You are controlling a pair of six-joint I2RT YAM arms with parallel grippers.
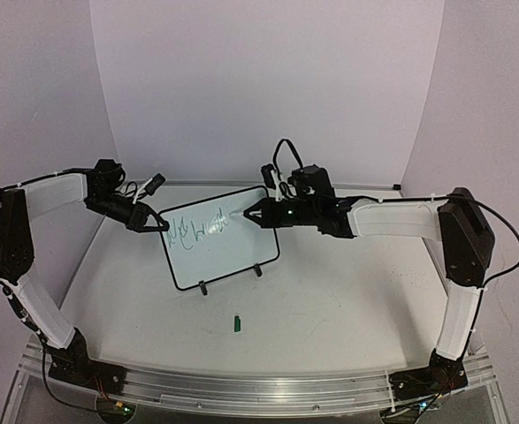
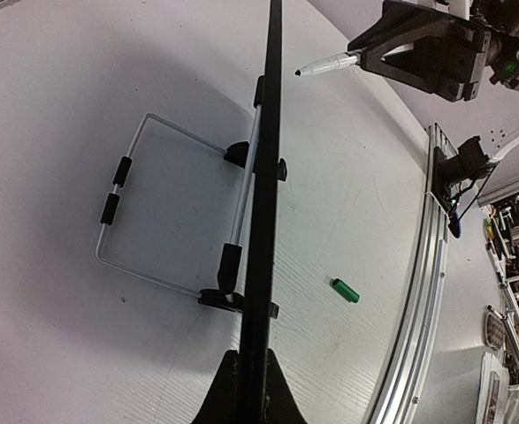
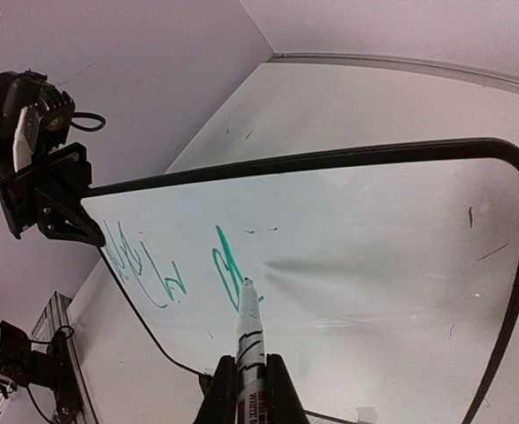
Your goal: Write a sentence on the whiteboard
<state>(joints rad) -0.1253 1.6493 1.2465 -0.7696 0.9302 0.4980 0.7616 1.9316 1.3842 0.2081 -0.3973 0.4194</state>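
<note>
OK, left gripper [image 1: 159, 224] is clamped on the left edge of the small rectangular glossy white whiteboard [image 1: 232, 256], which has rounded corners and a thin black frame. The board stands mid-table on two small black feet, with a bent wire stand [image 2: 144, 203] behind it. The green handwritten sentence [image 1: 197, 228] sits on the upper left of the face in thin, slanted strokes; a few dark specks lie further right. The right gripper [image 1: 252, 213] is closed around a white-barrelled marker [image 3: 248, 331], tip at the rightmost green stroke, contact unclear. A small green cap [image 1: 238, 323] lies on the white table [image 1: 347, 300] in front of the board.
</note>
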